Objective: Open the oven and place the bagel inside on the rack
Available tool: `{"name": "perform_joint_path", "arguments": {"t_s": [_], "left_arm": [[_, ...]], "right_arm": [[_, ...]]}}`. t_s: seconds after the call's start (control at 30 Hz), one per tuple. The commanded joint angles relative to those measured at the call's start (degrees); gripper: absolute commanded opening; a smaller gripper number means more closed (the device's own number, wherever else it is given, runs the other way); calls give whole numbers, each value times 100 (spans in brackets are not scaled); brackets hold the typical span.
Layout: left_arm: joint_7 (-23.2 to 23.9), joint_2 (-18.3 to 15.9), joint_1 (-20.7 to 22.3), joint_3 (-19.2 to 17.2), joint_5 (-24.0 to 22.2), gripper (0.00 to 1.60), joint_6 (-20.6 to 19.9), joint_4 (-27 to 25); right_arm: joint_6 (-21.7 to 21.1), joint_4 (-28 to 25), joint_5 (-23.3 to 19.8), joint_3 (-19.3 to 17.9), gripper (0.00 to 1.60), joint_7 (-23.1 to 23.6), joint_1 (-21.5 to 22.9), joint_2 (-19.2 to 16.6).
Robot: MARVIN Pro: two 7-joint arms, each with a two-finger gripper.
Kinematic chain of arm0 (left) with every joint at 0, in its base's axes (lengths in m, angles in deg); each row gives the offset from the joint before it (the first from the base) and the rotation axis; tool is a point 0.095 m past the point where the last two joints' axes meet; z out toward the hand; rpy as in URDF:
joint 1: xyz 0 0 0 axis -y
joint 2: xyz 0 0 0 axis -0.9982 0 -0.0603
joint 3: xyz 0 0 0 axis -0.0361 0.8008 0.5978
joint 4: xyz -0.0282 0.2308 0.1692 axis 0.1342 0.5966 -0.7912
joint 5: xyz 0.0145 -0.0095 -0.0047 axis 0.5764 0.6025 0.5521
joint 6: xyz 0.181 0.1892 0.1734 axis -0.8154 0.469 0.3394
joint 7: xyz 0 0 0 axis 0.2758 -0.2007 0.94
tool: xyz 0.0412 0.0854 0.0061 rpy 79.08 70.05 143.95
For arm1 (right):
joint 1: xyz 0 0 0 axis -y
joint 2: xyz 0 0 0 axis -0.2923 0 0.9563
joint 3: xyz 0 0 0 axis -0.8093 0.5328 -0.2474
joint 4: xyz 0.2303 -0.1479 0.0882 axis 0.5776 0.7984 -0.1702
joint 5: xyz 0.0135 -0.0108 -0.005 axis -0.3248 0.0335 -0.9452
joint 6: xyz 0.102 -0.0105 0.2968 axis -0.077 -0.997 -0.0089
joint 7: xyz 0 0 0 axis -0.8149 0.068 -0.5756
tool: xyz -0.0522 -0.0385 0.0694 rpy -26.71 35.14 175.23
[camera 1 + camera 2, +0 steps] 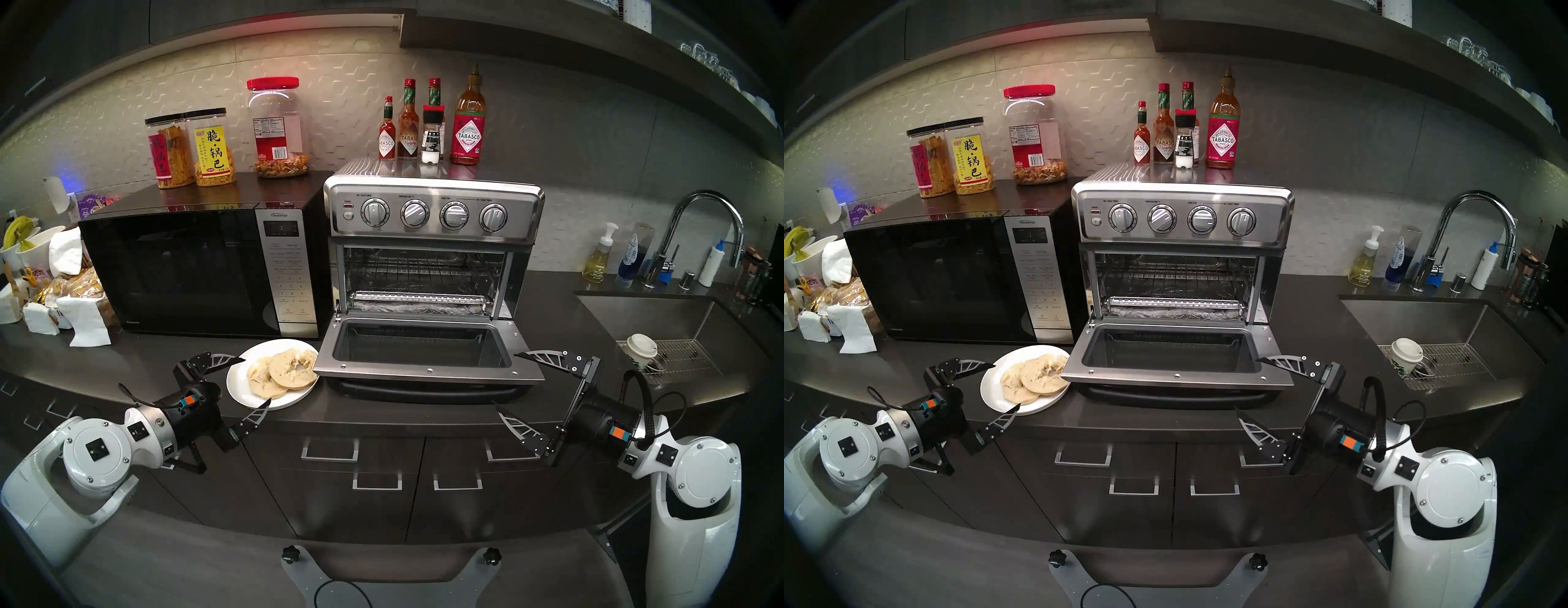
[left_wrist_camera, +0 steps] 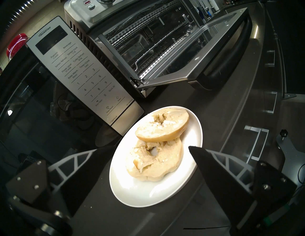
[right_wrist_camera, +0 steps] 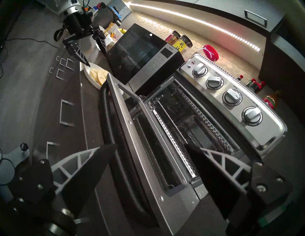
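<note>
The stainless oven (image 1: 432, 212) stands with its glass door (image 1: 424, 369) folded down flat onto the counter. Inside, the wire rack (image 1: 418, 271) spans the cavity above a foil-lined tray (image 1: 420, 303). The bagel (image 1: 280, 371) lies as two overlapping halves on a white plate (image 1: 292, 401), just left of the door. The upper half (image 2: 162, 126) leans on the lower one (image 2: 156, 161). My left gripper (image 1: 256, 381) (image 2: 148, 148) is open, its fingers either side of the plate's near-left rim. My right gripper (image 1: 505, 378) (image 3: 151, 146) hangs open and empty at the door's right front corner.
A black microwave (image 1: 199, 271) sits against the oven's left side, with snack jars (image 1: 212, 148) on top. Sauce bottles (image 1: 428, 127) stand on the oven. Bread bags and napkins (image 1: 72, 297) crowd the far left. At the right is a sink (image 1: 662, 322) holding a paper cup (image 1: 640, 350).
</note>
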State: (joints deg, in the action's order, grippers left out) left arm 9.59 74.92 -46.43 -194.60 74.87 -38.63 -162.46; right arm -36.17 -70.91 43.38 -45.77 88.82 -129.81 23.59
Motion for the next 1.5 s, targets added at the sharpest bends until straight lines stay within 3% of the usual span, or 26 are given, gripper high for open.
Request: {"name": "perform_joint_path", "arguments": {"t_s": [0.0,0.57,1.47], "left_arm": [[11,-13,6,-64,5,160,20,-65],[14,-11,3,-68,6,160,21,-67],[19,-23,-4,-71,38,160,55,-56]], "right_arm": [[-51,114,-314,-210,160,-43,385,-124],[-272,263,-804,-569,160,95,471,-246],[-353,275,-839,-635,160,180,490,-204]]}}
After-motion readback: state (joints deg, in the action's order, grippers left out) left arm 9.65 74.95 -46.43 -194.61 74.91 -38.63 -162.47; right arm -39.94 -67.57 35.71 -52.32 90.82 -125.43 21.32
